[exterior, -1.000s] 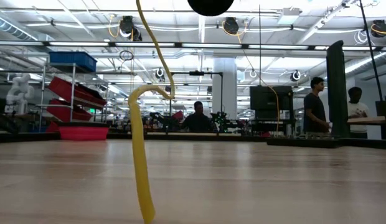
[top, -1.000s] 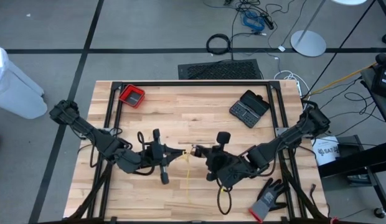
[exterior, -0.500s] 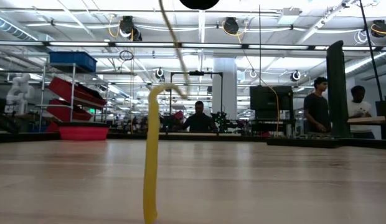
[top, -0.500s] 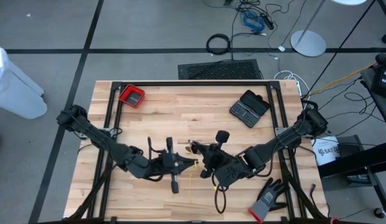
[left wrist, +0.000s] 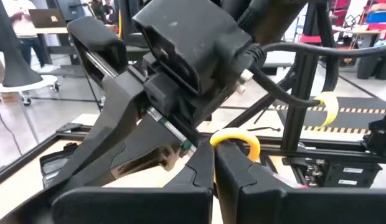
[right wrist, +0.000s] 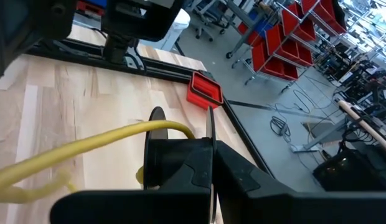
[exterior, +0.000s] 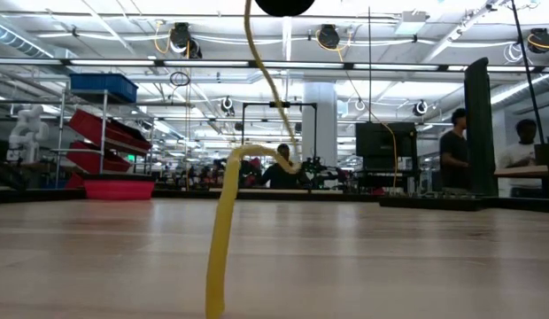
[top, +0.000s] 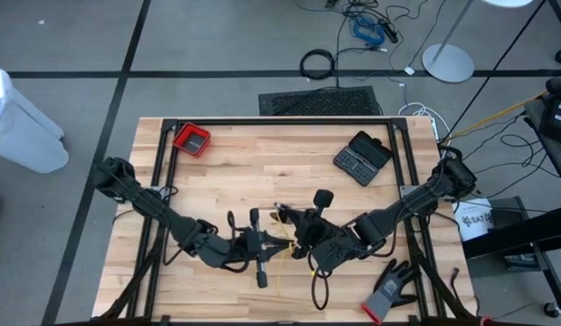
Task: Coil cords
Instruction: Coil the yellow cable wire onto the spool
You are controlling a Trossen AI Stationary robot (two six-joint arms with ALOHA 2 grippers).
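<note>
— What are the jaws doing?

— I'm holding both pairs closed. My left gripper point(top: 282, 244) is pinching the thin yellow cord point(exterior: 223, 230) and my right gripper a black spool's rim mid-table.

— Where's it running?

— It's hanging down to the pale wooden table point(top: 262, 158), arching between them. The black cord? It's in a ring on the floor.

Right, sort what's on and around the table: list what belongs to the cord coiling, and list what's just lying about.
In the job:
- yellow cord, gripped by the left only
- left gripper, shut on the cord
- right gripper, shut on the black spool's rim

Lying about:
- red tray
- black case, open
- grey-black glove
- ring of thick black cable, on the floor
</note>
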